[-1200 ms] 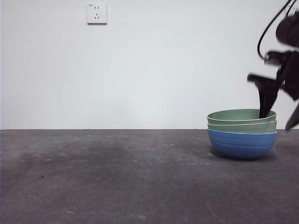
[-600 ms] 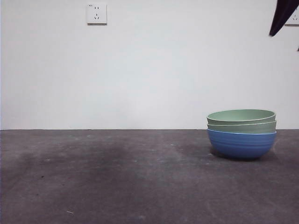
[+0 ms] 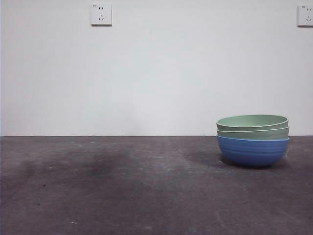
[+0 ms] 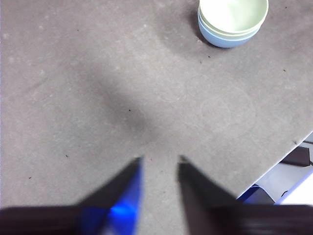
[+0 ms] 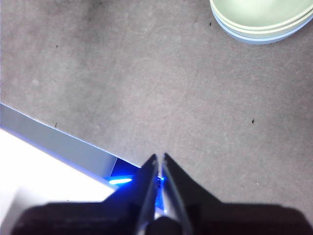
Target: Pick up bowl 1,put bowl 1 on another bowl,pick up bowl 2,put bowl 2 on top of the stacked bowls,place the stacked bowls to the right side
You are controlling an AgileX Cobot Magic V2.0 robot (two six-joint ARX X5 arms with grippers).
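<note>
The right gripper (image 5: 160,155) has let go of the stacked bowls (image 3: 253,139) and lifted clear.

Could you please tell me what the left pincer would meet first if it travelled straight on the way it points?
Probably the bare grey table; the left pincer points down at it, well clear of the stacked bowls.

The desk (image 3: 122,191) is a dark grey, matte surface, faintly mottled with paler scuffs and a few tiny specks. It runs back to a plain white wall. On it, far to the right, rests the blue bowl (image 3: 253,151), faintly ribbed outside, its base touching the desk. 2 pale green bowls (image 3: 252,126) are nested inside it. From above, the desk's edge (image 4: 288,147) shows.
</note>
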